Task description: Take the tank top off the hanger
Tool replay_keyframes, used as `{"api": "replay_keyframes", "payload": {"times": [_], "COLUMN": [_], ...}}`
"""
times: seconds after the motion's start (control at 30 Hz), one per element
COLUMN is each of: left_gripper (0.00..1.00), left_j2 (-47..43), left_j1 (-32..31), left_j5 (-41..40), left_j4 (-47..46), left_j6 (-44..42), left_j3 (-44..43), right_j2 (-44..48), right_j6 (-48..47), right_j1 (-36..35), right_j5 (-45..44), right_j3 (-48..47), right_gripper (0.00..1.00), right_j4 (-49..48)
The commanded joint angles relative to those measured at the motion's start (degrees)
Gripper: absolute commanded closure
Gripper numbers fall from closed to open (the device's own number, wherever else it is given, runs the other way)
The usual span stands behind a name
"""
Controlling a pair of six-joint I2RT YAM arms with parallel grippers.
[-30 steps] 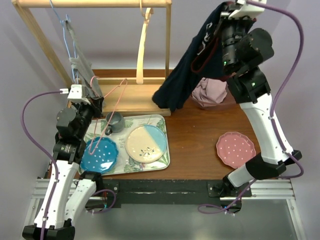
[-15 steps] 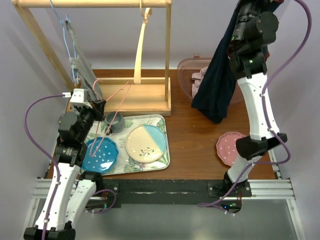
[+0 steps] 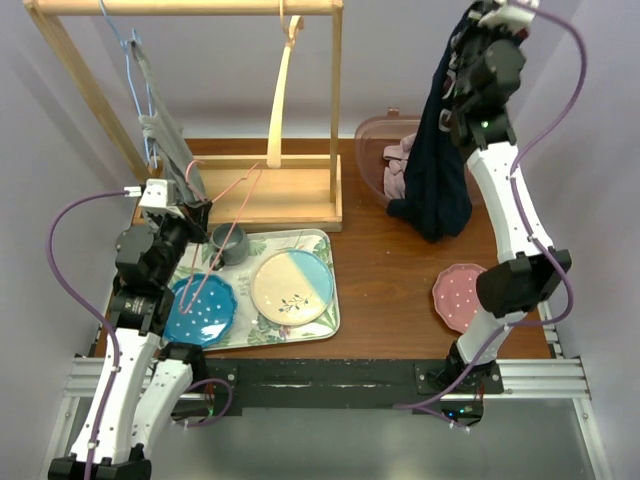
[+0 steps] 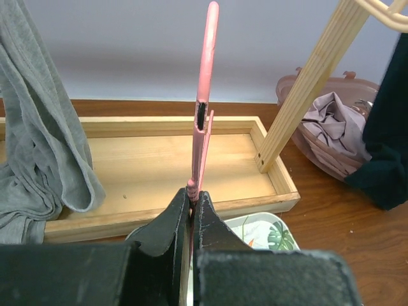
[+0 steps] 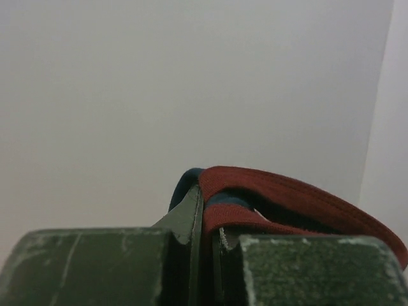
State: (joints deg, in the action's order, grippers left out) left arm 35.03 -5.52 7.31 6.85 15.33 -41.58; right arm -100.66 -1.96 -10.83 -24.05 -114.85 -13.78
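Observation:
The navy tank top (image 3: 435,180) with red trim hangs free of the hanger, from my right gripper (image 3: 472,20), which is raised high at the back right. In the right wrist view the right gripper (image 5: 207,220) is shut on the top's red-edged strap (image 5: 280,191). The top's lower end dangles over the pink bin (image 3: 375,135). My left gripper (image 3: 198,208) is shut on the bare pink hanger (image 3: 236,200), which slants over the rack's base. In the left wrist view the left gripper (image 4: 191,197) pinches the hanger's stem (image 4: 204,108), which points upward.
A wooden rack (image 3: 190,8) at the back left carries a grey garment (image 3: 165,140) on a blue hanger and a wooden hanger (image 3: 283,100). A tray (image 3: 330,300) holds a mug (image 3: 228,242), a blue plate and a cream plate. A pink plate (image 3: 470,298) lies at the right.
My right arm has swung right and straightened up, carrying the tank top from beside the rack to above the pink bin. The left gripper and pink hanger have barely moved.

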Motion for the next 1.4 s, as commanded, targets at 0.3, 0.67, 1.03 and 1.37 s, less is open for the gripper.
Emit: {"api": "replay_keyframes", "payload": {"times": [0.3,0.67,1.03,1.37], "left_gripper": [1.0,1.0,1.0,1.0], "left_j2": [-0.6,-0.8,-0.8,-0.5], "left_j1": [0.2,0.2,0.2,0.2], "left_j5": [0.4,-0.2,-0.5,-1.1], "left_j4": [-3.3,-3.2,-3.2,-3.0], "left_j6": [-1.4,-1.4,-1.4,-1.4], "left_j3": [0.4,0.6,0.6,0.5], "right_j2": [9.5,13.4,7.3,-4.3], "right_j6": [19.3,13.3,7.3,0.5], "right_j1": [-0.2,-0.1,-0.2,0.6], "right_j5": [-0.8,10.7,9.1,3.1], "right_j3": [31.4,32.7,35.3,26.1], "right_gripper": [0.5,0.22,0.16,0.63], "right_j4": [13.6,40.1,45.2,47.7]}}
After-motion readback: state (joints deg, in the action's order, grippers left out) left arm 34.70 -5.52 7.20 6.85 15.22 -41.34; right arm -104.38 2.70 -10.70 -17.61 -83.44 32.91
